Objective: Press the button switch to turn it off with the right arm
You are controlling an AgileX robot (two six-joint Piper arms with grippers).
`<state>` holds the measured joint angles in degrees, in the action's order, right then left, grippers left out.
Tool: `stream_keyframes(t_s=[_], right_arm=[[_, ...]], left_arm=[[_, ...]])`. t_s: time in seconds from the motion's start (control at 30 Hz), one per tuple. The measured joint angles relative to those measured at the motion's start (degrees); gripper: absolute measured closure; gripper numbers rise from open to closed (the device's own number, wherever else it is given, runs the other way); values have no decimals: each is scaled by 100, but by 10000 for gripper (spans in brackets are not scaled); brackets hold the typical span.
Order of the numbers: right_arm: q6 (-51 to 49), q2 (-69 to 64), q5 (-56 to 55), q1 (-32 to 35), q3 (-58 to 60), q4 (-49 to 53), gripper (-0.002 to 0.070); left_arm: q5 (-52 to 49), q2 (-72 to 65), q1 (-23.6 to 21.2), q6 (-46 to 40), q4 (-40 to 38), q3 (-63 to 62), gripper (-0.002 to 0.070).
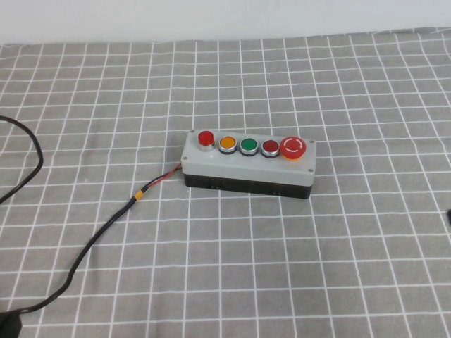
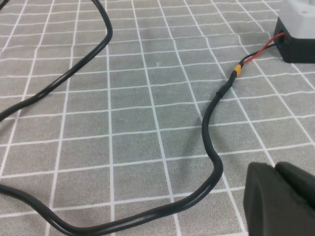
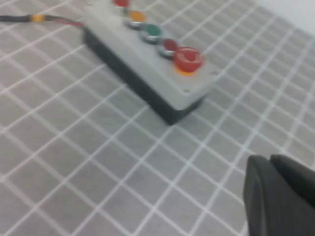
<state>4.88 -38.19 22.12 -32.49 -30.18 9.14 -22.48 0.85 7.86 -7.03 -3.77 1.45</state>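
From my seat the right gripper (image 3: 280, 196) shows only as a dark bulk in its own wrist view, fairly high over the cloth near the table's right edge and well apart from the box; I cannot tell how its jaws stand. The left gripper (image 2: 280, 196) is just as partial, parked near the front left corner beside the black cable (image 2: 206, 147), and I cannot tell its state either. The button switch (image 1: 248, 163) sits around the middle of the grey checked tablecloth (image 1: 338, 267), long side facing me, its row running from the small red lamp (image 1: 206, 138) through the yellow button (image 1: 227, 144), the green button (image 1: 248, 146) and the red button (image 1: 270, 147) to the large red mushroom button (image 1: 293, 147) at the end nearest the right arm. I judge the press has not begun. I would bring the right gripper in from the right, settle squarely above the chosen cap, and push straight down so the light box does not skid or tip. The red-black wire (image 1: 163, 179) leaves the far end toward the front left, so it stays clear of that approach; the closely spaced neighbouring buttons are the real hazard.
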Motion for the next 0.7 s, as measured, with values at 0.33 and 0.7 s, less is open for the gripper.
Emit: stream_keyframes(t_s=[0.33, 0.7], right_arm=[[0, 1965, -1182, 1534, 1900, -650, 692], [0, 3810, -1093, 2415, 3152, -1323, 692]], left_arm=[[0, 0, 0, 0, 0, 0, 678], [0, 0, 0, 0, 0, 0, 678]])
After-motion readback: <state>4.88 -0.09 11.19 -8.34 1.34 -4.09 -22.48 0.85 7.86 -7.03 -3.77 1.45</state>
